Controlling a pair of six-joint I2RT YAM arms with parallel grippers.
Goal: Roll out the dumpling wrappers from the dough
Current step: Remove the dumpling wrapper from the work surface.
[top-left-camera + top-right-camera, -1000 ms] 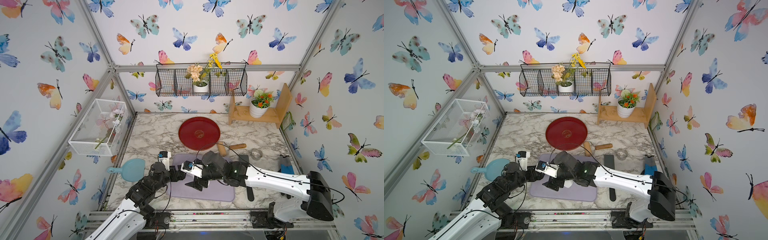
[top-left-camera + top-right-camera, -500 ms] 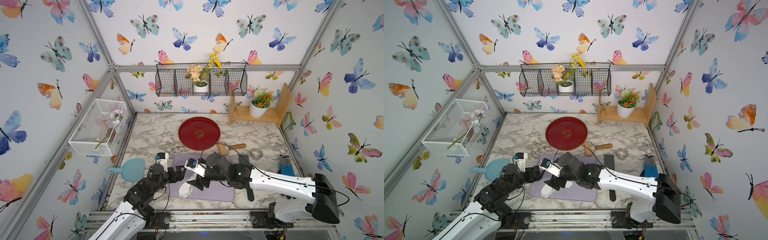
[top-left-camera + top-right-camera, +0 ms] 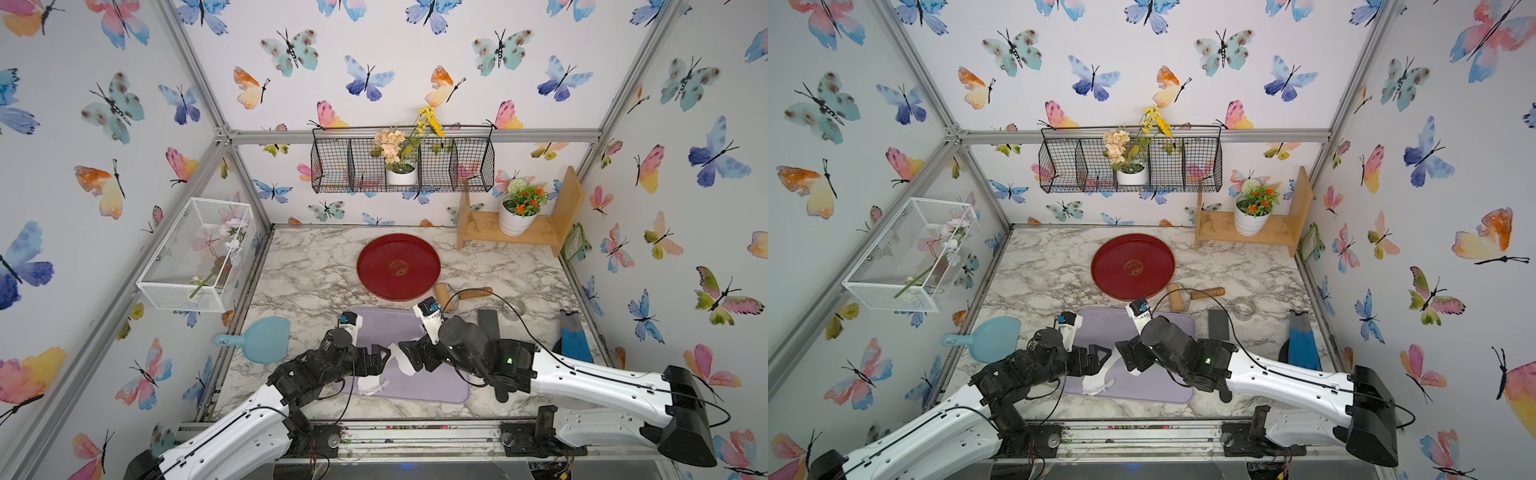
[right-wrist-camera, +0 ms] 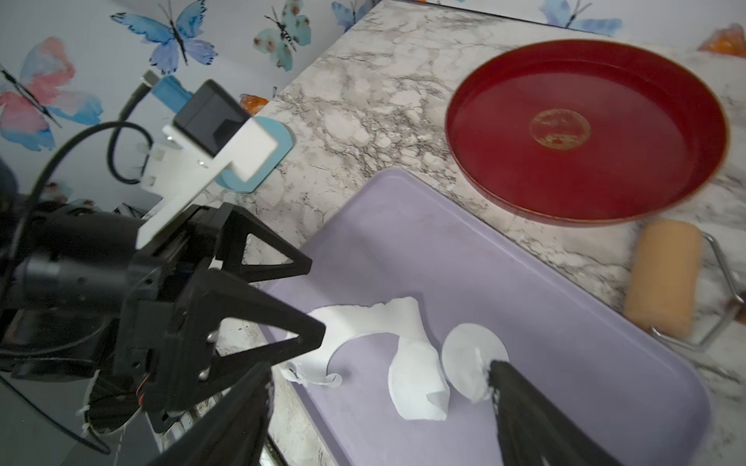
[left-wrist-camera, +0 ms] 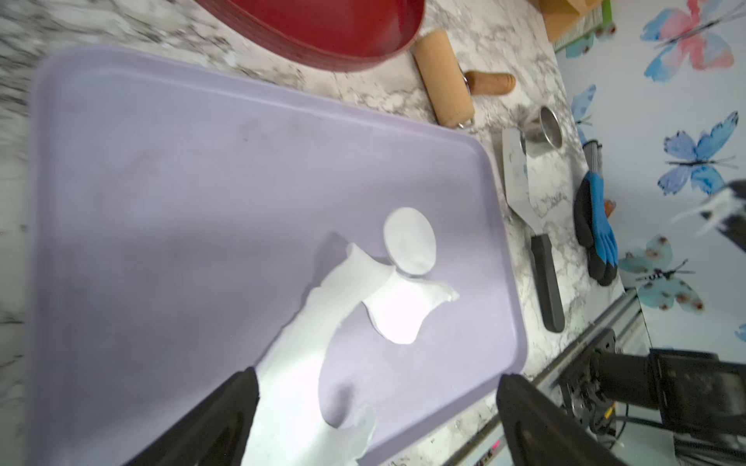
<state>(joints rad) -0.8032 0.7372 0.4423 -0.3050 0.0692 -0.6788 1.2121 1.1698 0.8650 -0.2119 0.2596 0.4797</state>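
Note:
The dough (image 5: 290,383) is a thin white irregular sheet with round cut-outs, lying partly curled on the purple mat (image 5: 181,201). In both top views it shows between the grippers (image 3: 372,385) (image 3: 1096,381), and in the right wrist view as a curled lobe (image 4: 415,371). One dumpling wrapper (image 5: 409,242) (image 4: 470,353), a small round disc, lies on the mat against the dough. My left gripper (image 5: 377,375) (image 3: 380,359) hovers open over the dough's near end. My right gripper (image 4: 379,367) (image 3: 405,357) faces it, open, one fingertip by the wrapper with white flecks on it.
The wooden roller (image 3: 444,296) (image 4: 662,278) lies beyond the mat beside the red tray (image 3: 399,266) (image 4: 585,133). To the mat's right are a metal ring cutter (image 3: 514,307), a scraper (image 3: 487,324) and a blue glove (image 3: 571,336). A blue scoop (image 3: 262,338) lies to its left.
The right gripper has drawn back a little to the right, uncovering the dough and wrapper on the mat. The left gripper has moved lower and a little to the right. Both stay open.

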